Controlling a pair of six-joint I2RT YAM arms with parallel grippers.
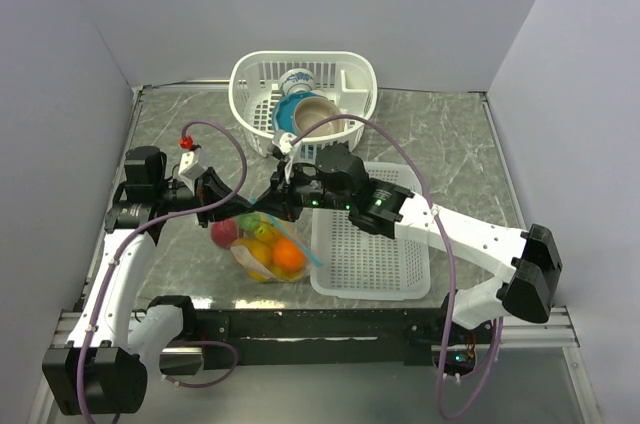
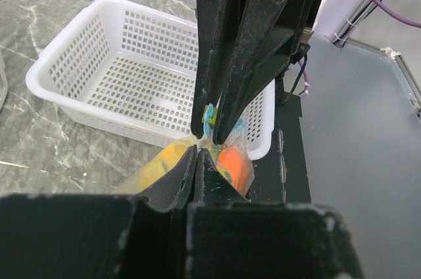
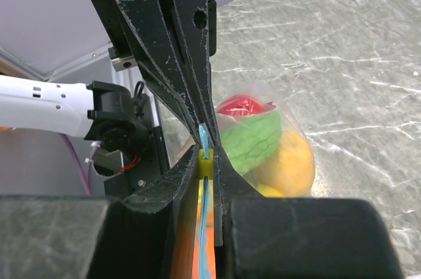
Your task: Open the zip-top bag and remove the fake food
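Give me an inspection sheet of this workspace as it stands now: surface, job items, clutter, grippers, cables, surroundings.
Surface: grey marble-pattern table; nothing spilled that I can see.
Job's things: zip-top bag between the arms, with the fake food inside; teal zip strip pinched, opening not visible.
Clutter: deep white basket at the back holding a cup; shallow white basket beside the bag.
Grippers: left gripper and right gripper both shut on the bag's top edge, facing each other.
Cables: purple cables loop over both arms; one arcs over the deep basket.
Surroundings: plain grey walls; nothing else seen.
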